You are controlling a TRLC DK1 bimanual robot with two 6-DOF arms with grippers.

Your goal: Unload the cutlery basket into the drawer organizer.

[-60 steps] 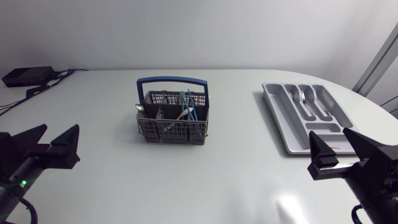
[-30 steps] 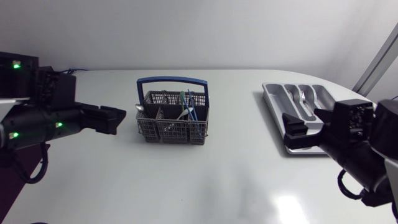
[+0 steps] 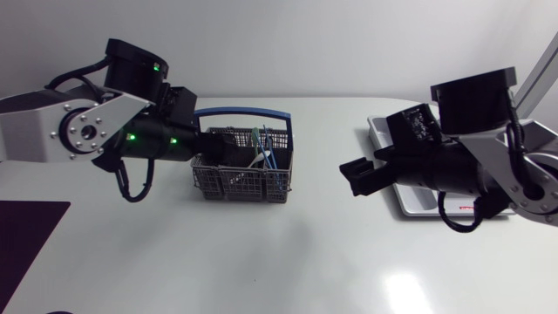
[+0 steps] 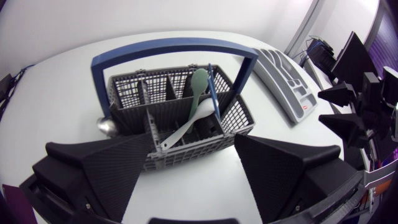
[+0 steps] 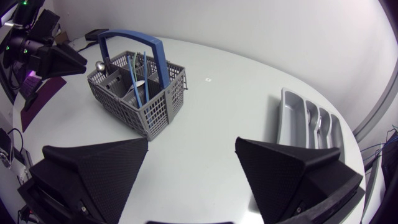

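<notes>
two grippers inspected, each with fingers spread wide and holding nothing. the left gripper [image 4: 194, 148] hangs over the cutlery basket [image 4: 240, 118], at the end nearer the left arm. the basket shows between and ahead of its wedge fingers, and no contact is seen. judgement: an open stance looking down into the cells suits picking out a first piece to lift. the finger faces are matte black and finely ribbed, broad at the root and tapering to blunt tips.

the basket is a grey plastic lattice, rectangular and divided into several cells. a blue hoop handle [image 4: 174, 46] arches over its length. judgement: the arch narrows access from above, so entry beside it appears necessary. the contents stand tilted:
- a pale green spoon [image 4: 200, 81], bowl upward
- a thin blue piece [image 4: 211, 87] against it
- a white spoon [image 4: 186, 127] leaning across a cell

a rounded steel bowl [image 4: 104, 124] shows at the basket's outer wall; whether it sits inside cannot be told. with several pieces in the basket, the unloading is judged far from done.

the right gripper [image 5: 191, 146] hovers over bare table [image 3: 288, 253] between the basket and the drawer organizer [image 5: 287, 115], nearer the organizer. it is probably placed to serve the drop-off side. the organizer is a smooth grey moulded tray with long parallel troughs and rounded corners. it lies near the table's edge on the right arm's side, with some metal cutlery [image 5: 319, 124] in it. the table is white and glossy.
</notes>
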